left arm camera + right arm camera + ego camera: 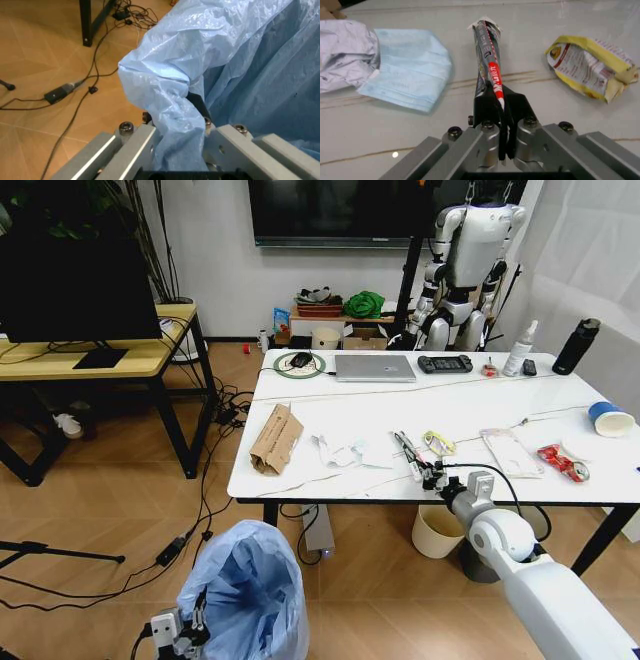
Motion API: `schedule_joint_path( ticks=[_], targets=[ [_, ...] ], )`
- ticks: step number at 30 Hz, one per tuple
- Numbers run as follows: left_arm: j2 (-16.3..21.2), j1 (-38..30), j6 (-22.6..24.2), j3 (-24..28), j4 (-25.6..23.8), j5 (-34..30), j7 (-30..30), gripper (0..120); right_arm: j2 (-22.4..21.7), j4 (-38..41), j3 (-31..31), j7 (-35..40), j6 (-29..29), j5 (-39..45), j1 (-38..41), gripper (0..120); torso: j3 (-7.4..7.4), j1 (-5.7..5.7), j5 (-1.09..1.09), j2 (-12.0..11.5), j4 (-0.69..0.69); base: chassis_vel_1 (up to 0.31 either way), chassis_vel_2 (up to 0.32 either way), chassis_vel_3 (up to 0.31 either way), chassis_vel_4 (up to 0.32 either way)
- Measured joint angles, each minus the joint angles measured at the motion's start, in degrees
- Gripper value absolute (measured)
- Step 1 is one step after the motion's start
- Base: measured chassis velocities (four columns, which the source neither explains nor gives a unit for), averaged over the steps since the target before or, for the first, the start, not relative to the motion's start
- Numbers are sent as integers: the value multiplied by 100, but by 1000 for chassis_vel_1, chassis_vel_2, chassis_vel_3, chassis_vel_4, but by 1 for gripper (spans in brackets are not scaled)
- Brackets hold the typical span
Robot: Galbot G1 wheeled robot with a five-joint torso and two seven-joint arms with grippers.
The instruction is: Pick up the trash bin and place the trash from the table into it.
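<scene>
Bin: the small trash bin lined with a crinkly light-blue plastic bag (248, 590) sits low beside the white marble-look table (350, 415); contents not visible.
Left gripper (181, 129): jaws clamped on the bag's bulging rim.
Right gripper (501, 112): jaws closed on a thin red-and-black wrapper (489, 63) above the tabletop.
Nearby litter: blue face mask (407, 67), yellow packet (590, 65), torn brown cardboard (276, 437).
</scene>
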Motion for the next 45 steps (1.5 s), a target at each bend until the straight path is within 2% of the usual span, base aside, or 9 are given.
schedule_joint_path(
  ticks=[2,4,7,12,17,18,22,30,45],
  targets=[
    [5,-77,65,75,29,-18,-31,0,25,167,121,-213,288,-98,-71,0,0,0,0,0,-1,0,0,0,0],
    [2,-92,78,90,33,-18,-36,0,30,193,135,-248,335,-105,-80,0,0,0,0,0,-1,0,0,0,0],
    [-77,-225,192,222,39,-15,-66,0,38,612,161,-783,758,-16,-166,0,-1,-1,-1,0,-1,0,0,0,0],
    [-124,-294,291,329,15,52,-78,0,-13,1015,-307,-1260,1169,154,-177,0,-1,-1,-1,-1,0,0,0,0,0],
    [-163,-245,323,335,-53,153,-80,0,-69,1378,-1394,-1692,1717,175,-81,0,-1,-1,-1,-1,1,0,0,0,0],
    [-163,-245,323,335,-53,153,-80,0,-69,1378,-1394,-1692,1717,175,-81,0,-1,-1,-1,-1,1,0,0,0,0],
    [-215,-196,323,247,-108,170,-89,0,-95,1375,-2296,-1925,2055,124,104,0,-1,-1,-1,-1,1,0,0,0,0],
    [-304,-208,315,144,-145,241,-98,0,11,1214,-3390,-1895,2193,-7,256,0,-1,-1,0,-1,0,0,0,0,0],
    [-303,-202,364,1,-237,80,-109,0,8,1159,-3574,-1914,2271,-389,-68,0,-1,-1,0,-1,0,0,0,0,0]
  ],
)
